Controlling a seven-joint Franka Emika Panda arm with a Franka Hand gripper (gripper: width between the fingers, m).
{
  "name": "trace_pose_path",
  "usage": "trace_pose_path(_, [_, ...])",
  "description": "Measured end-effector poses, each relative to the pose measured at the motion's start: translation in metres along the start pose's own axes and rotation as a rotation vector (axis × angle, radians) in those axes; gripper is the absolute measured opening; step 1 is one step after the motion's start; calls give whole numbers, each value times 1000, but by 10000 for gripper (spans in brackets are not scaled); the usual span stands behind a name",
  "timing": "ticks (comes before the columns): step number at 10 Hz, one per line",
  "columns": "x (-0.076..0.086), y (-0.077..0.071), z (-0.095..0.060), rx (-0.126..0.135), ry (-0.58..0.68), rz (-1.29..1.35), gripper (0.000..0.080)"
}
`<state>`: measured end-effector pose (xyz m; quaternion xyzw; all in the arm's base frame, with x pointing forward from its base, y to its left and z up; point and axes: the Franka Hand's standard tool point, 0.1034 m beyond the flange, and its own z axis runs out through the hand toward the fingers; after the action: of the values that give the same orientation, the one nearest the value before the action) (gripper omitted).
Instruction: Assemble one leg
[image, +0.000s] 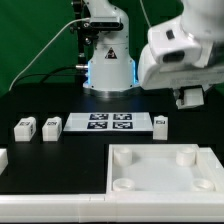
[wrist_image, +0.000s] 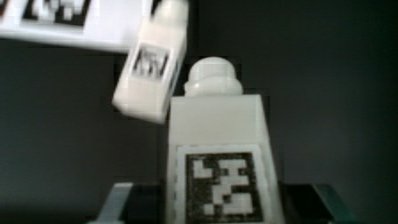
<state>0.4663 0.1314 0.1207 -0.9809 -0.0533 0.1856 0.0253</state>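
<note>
Four legs in all! The fourth leg (wrist_image: 217, 140) is up off the counter (image: 60, 165), clenched in the tool (wrist_image: 219, 200), its tag facing the wrist camera. Three rest on the counter: a first leg (image: 24, 127), a second leg (image: 51, 124) just beside it, and a third leg (image: 160, 122) by the single marker board (image: 110, 122). Tags only, no legible writing.
</note>
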Motion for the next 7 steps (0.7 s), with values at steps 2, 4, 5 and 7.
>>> trace_pose_path(2, [4, 14, -24, -1, 199, 14, 290])
trace_pose_path(4, [9, 14, -29, -1, 379, 8, 291])
trace_pose_path(5, [9, 14, -28, -1, 459, 5, 291])
trace_pose_path(7, [11, 14, -27, 5, 619, -3, 291])
